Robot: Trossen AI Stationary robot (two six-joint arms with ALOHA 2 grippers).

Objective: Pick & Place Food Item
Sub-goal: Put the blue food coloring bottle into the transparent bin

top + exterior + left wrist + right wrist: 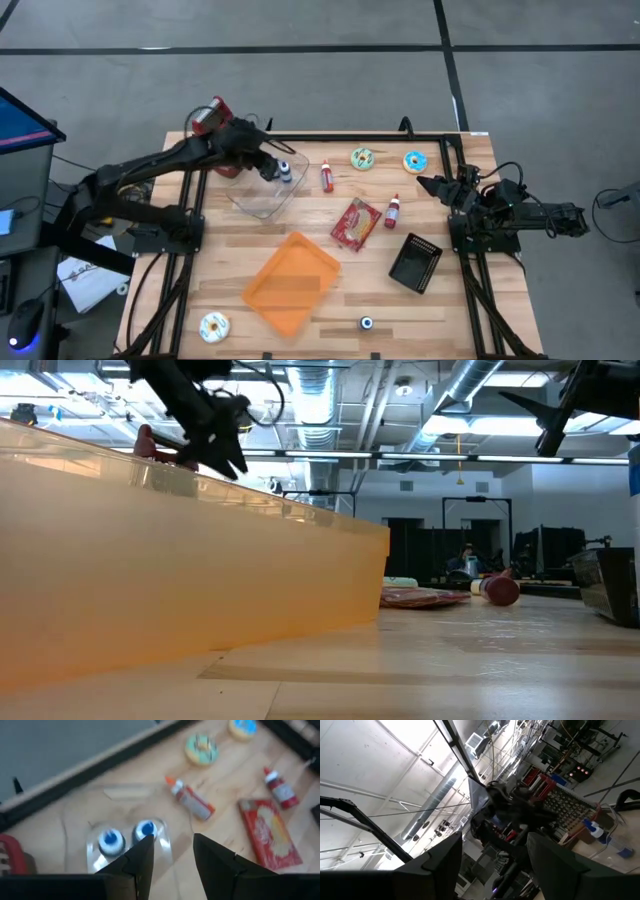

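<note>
1. The orange tray (291, 283) lies nearest, at the near middle of the table, and looks empty.
2. The left gripper (172, 851) hovers over the clear container (262, 190) at far left, jaws partly apart and empty; two blue-capped bottles (127, 839) lie inside.
3. The right gripper (428, 185) waits far right, fingers wide.
4. The doughnuts (388, 159) and snack packet (355, 223) lie loose; seemingly none of these is placed yet.
</note>
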